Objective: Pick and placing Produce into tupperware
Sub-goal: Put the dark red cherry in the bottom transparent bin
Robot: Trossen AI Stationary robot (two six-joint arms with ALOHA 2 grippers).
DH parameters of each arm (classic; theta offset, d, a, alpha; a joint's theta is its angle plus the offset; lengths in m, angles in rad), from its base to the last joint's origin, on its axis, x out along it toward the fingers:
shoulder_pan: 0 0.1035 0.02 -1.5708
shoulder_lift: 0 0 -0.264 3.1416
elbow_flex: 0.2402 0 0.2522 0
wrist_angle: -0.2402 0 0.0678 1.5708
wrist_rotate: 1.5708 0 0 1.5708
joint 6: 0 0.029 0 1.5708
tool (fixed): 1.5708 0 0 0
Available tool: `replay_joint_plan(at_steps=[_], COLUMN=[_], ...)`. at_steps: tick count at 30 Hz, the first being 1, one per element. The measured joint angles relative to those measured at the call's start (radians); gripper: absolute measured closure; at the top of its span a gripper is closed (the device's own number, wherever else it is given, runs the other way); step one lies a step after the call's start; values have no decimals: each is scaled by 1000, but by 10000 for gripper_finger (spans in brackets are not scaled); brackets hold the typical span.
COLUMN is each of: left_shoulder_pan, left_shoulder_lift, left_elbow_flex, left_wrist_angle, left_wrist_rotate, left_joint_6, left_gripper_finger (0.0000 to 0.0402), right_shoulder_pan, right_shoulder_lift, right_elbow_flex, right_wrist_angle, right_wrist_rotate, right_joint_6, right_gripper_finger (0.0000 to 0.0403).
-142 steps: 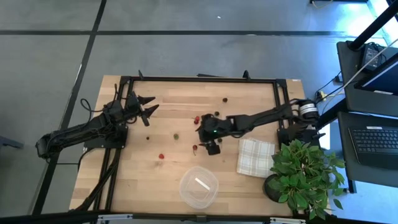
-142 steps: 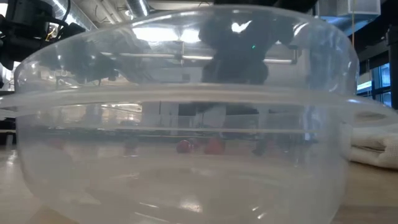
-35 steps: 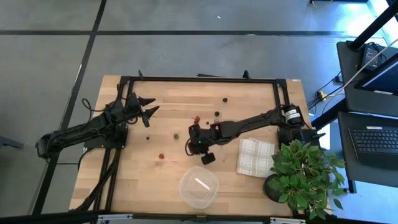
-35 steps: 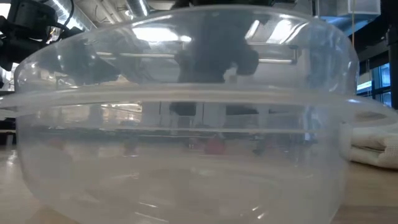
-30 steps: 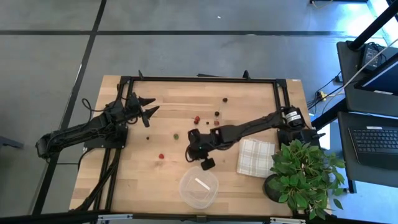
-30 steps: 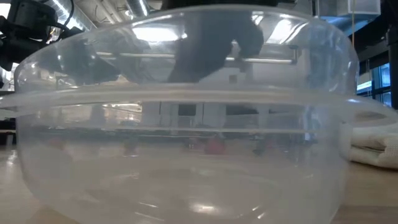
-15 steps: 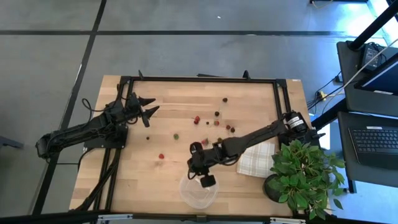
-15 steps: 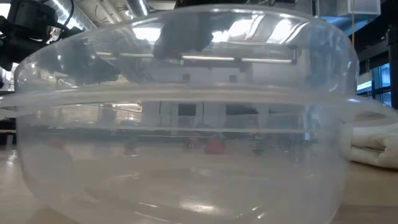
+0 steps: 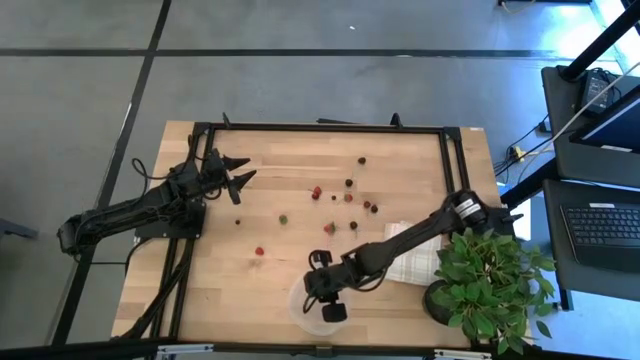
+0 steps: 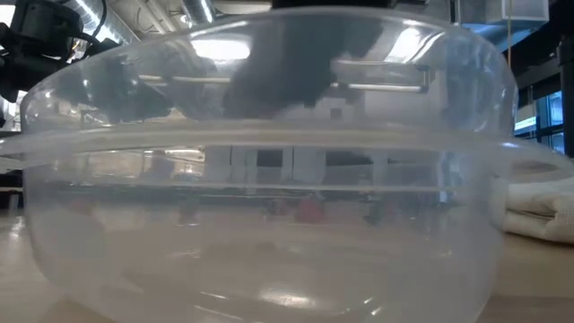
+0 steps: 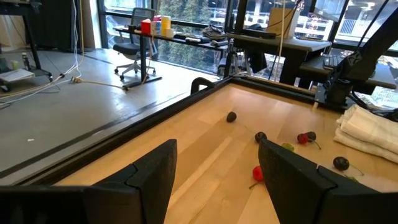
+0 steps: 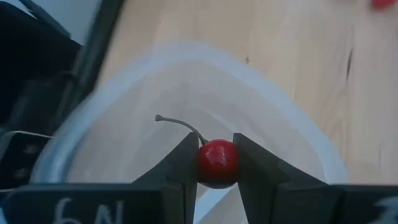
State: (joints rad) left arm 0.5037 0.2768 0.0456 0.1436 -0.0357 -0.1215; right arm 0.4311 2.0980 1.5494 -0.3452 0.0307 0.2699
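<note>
Right pincer (image 12: 217,163) pinched a stemmed red cherry (image 12: 217,162) directly above the clear tupperware (image 12: 273,118) at the table's (image 9: 270,150) near edge. Left pincer (image 9: 236,170) waited spread, well apart; other berries (image 9: 316,192) lay scattered mid-table.

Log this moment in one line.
right gripper: shut on cherry, above tub | left gripper: open, idle at left

left gripper (image 9: 238,176): parted, waiting | right gripper (image 12: 216,163): clamped, arm outstretched
</note>
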Motion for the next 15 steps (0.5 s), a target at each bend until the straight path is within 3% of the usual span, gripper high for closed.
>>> replay_joint_plan(at_steps=[11,15], left_shoulder_pan=[0,0], left_shoulder_lift=[0,0], left_elbow_flex=[0,0], left_wrist_angle=[0,0], left_wrist_rotate=[0,0], left_joint_6=[0,1], left_gripper_finger=[182,182], right_shoulder_pan=[-3,-3], right_shoulder_lift=[75,77], right_elbow_flex=[0,73], right_wrist_angle=[2,-105], right_wrist_rotate=[3,3], right_joint_6=[42,40], right_gripper_finger=[310,310])
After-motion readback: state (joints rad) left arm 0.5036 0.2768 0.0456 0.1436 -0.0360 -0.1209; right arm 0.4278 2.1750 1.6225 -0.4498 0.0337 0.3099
